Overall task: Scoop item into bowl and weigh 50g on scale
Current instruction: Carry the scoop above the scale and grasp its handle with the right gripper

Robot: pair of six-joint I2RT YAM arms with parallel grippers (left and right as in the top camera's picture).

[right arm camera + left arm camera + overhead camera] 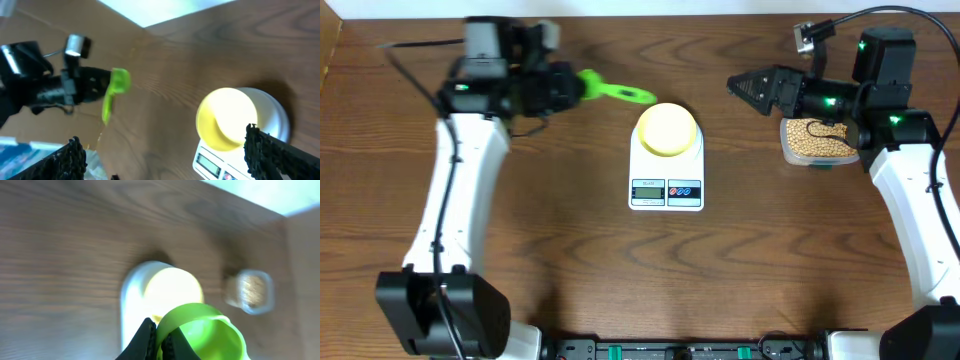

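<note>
The pale yellow bowl [667,128] sits on the white scale [666,185] at mid table. It looks empty in the right wrist view [225,120]. The beans [815,138] fill a clear tub at the right. My left gripper [580,87] is shut on a green scoop [617,93] and holds it above the table, left of the bowl. In the left wrist view the fingers [159,341] pinch the scoop's [205,332] edge, with the bowl [172,289], the scale [131,300] and the beans [251,289] beyond. My right gripper [745,92] is open and empty between bowl and tub.
The clear plastic tub [786,146] stands under my right arm. The right wrist view shows my open fingers [165,155] framing the scale [215,162], with the left gripper [85,86] and the green scoop [114,92] across the wooden table [560,220].
</note>
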